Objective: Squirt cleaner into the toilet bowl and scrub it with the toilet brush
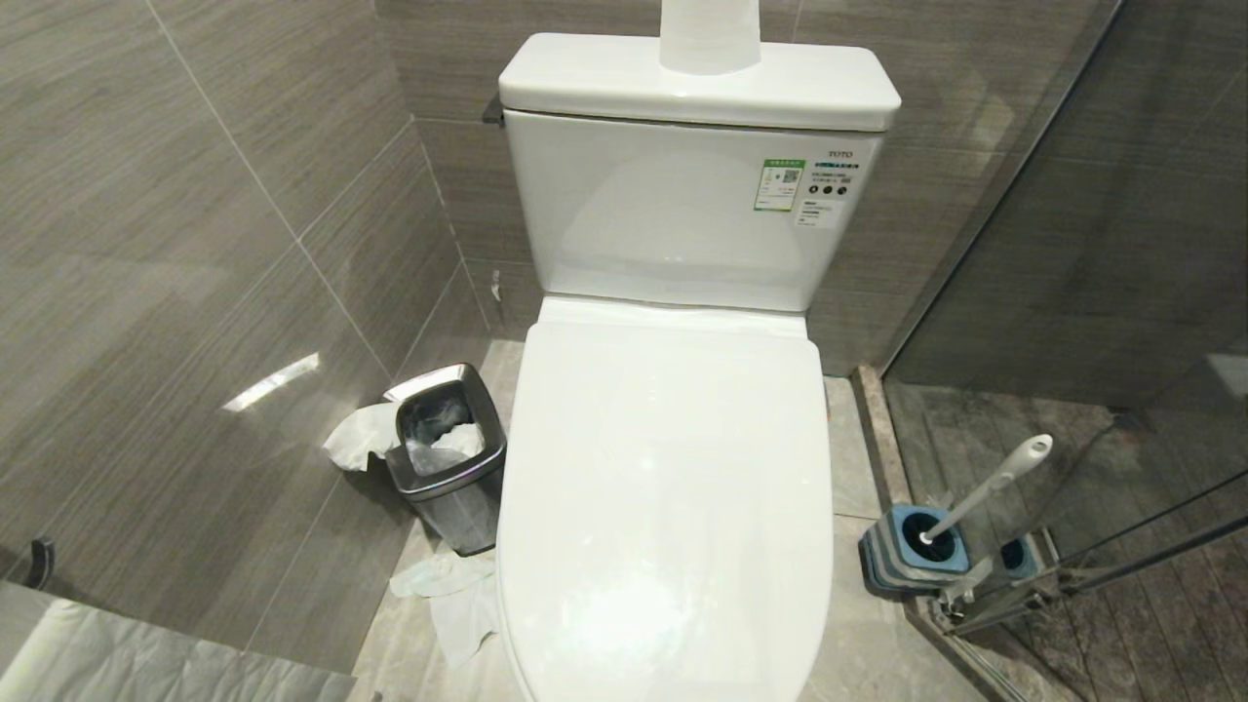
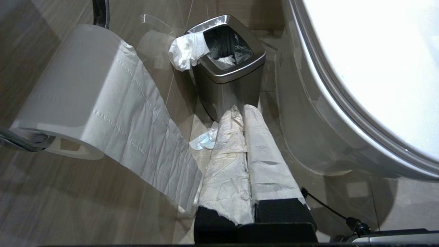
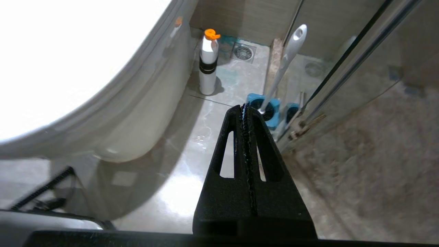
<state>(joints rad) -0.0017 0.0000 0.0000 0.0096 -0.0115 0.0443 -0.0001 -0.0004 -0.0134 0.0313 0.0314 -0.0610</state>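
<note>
Before the robot, toilet [image 1: 673, 468]: lid down over the toilet bowl; nothing squirted or scrubbed
Toilet brush [image 1: 985, 487]: parked in its holder [image 1: 912, 551] on the floor, right of the toilet; untouched
Bottle [image 3: 208, 65]: white, orange cap, beside the base; likely the cleaner
Right gripper [image 3: 246, 111]: closed, empty
Left gripper [image 2: 241, 111]: paper-wrapped, closed, empty

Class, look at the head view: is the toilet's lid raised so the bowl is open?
No: the glossy white plastic toilet lid lies flat and shut, hiding the bowl beneath it.

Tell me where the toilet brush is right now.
In the head view the toilet brush stands in its blue-topped holder on the floor to the right of the toilet, against the glass shower partition, handle leaning up and right.
</note>
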